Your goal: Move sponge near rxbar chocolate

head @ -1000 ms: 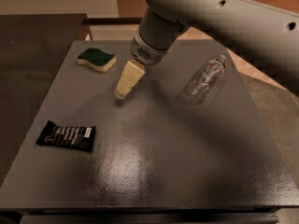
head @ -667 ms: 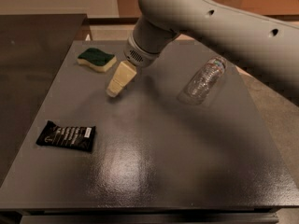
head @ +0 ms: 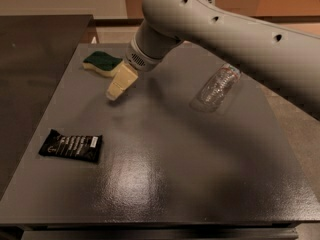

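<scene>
Sponge just beside gripper, up-left of its tip.

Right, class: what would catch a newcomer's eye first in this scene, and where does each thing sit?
The big pale arm reaches in from the upper right, its gripper low over the table beside the sponge at the far left corner. A black bar lies alone near the left edge, and a clear bottle lies on its side at the right.
</scene>
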Controlling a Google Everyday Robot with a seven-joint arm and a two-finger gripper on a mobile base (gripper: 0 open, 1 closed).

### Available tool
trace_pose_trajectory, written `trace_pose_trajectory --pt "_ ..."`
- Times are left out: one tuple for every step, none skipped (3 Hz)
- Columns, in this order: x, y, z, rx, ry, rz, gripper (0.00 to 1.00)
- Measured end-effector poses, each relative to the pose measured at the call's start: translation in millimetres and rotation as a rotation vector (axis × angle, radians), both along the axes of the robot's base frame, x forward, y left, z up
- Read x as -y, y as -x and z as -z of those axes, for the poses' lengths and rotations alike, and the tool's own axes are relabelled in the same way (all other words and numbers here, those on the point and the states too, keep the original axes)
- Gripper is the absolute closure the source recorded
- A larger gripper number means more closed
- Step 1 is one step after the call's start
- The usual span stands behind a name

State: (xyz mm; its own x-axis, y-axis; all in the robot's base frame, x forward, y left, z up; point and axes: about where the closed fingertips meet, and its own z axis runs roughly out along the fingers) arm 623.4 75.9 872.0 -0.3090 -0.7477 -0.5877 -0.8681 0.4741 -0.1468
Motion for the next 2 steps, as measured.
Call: trace_pose_trajectory --pt "-2.1 -14.8 3.3 0.005 -0.041 0.022 0.00" --pt "-11.2 -34.5 9.3 0.002 -0.093 0.041 0.00"
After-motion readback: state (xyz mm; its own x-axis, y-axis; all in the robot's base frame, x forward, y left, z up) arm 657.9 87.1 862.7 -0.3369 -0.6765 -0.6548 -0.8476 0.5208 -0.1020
